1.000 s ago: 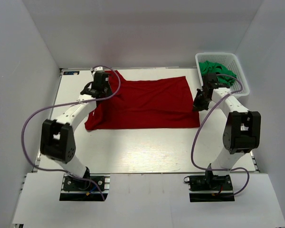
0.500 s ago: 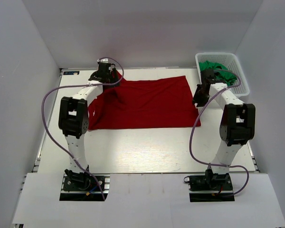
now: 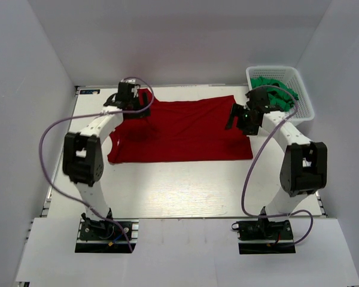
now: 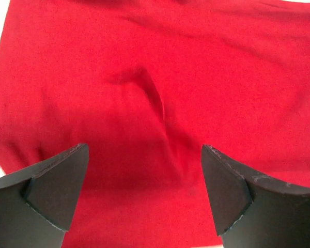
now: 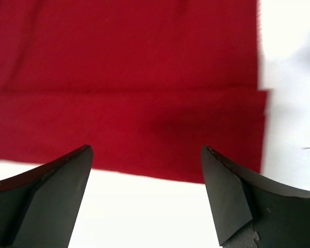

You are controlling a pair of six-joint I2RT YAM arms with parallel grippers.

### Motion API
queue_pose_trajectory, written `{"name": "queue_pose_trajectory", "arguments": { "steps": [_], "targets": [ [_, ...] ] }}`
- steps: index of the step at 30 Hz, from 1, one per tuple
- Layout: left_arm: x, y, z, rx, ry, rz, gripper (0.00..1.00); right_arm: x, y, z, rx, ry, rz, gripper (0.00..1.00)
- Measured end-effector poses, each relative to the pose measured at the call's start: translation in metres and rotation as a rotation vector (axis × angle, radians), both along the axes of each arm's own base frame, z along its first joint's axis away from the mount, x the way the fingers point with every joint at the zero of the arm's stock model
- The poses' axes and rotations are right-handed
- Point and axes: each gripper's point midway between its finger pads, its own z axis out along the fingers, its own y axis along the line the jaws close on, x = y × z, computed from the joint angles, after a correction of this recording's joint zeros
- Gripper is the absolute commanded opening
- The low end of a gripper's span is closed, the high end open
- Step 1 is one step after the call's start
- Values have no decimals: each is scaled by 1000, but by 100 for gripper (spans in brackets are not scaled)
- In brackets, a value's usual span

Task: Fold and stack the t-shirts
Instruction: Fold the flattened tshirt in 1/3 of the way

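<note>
Cloth covers the middle of the counter [image 3: 179, 191]: the deep red t-shirt [image 3: 185, 131] lies spread flat, wider than it is deep, with a small bulge at its near left corner. A short raised crease shows in the left wrist view. In the right wrist view a straight layered edge crosses the fabric, and bare counter lies just past the shirt's side. The green t-shirts [image 3: 275, 89] sit bunched in the white lattice basket [image 3: 305, 110] at the far right corner. The left gripper [image 4: 144, 150] hangs over the shirt's far left part, released, jaws wide, nothing between them. The right gripper [image 5: 147, 150] hangs over the shirt's right edge, likewise released and holding nothing.
</note>
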Motion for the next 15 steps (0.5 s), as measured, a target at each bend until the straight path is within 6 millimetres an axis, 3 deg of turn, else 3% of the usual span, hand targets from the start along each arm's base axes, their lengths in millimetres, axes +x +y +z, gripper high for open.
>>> {"name": "queue_pose_trajectory", "arguments": {
  "steps": [4, 6, 15],
  "targets": [
    [-61, -1, 20, -83, -11, -10, 100, -25, 11, -12, 47, 14, 43, 90],
    [-84, 0, 19, -134, -17, 6, 100, -35, 12, -25, 53, 48, 44, 90],
    [-166, 14, -85, -172, 247, 158, 100, -51, 14, -71, 82, 136, 45, 90]
  ]
}}
